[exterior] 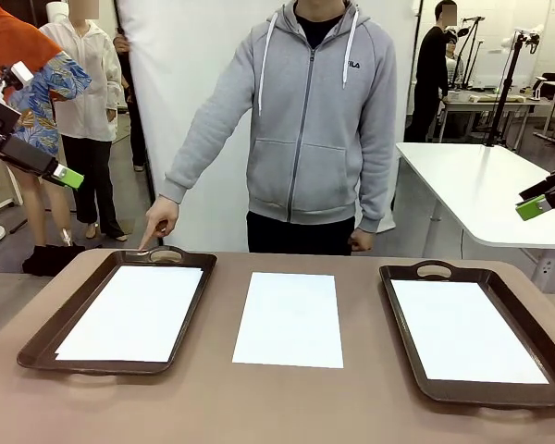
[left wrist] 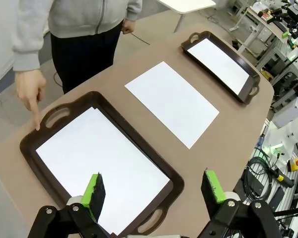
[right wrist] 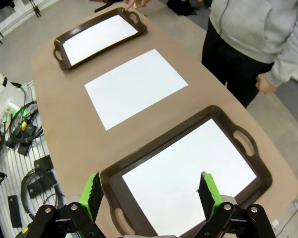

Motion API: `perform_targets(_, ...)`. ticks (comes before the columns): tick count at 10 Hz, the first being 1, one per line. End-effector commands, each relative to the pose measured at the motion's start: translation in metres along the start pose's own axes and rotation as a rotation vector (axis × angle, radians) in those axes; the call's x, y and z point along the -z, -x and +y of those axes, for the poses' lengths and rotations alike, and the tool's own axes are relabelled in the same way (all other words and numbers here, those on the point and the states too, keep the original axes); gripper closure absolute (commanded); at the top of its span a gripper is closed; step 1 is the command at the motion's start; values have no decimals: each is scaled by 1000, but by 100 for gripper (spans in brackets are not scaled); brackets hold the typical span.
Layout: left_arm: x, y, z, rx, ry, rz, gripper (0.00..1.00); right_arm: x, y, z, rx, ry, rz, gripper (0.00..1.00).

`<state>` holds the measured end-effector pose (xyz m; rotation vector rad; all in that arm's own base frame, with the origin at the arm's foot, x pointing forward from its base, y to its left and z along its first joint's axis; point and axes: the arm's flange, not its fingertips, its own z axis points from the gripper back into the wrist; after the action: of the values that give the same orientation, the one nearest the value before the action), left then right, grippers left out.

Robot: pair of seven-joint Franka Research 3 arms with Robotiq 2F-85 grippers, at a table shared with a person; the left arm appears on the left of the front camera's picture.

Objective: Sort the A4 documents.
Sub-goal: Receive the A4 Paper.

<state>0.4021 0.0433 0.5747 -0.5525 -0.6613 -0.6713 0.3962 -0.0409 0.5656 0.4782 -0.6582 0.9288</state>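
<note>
Below the left gripper (left wrist: 154,191), whose jaws stood wide apart and empty, lay the left tray (left wrist: 176,182) with a white sheet (left wrist: 97,161) in it. Beyond it the person's hand (left wrist: 30,88) pointed a finger at that tray's far handle. The loose A4 document (left wrist: 173,101) lay farther off, mid-table. The right gripper (right wrist: 149,191) hung equally open and empty above the right tray (right wrist: 216,114). A good pick probably meant catching the loose sheet's edge, not pressing flat.

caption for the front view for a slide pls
Person's hand points at the left tray; one A4 document lies on the table between two paper-filled trays, both claws raised and open.
</note>
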Motion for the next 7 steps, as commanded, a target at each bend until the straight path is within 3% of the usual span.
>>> perform_targets(1,2,0,3,-1,18,4,0,0,0,0,2,-4,-4,0)
perform_targets(7,0,0,0,0,0,0,0,0,0,0,2,-4,-4,0)
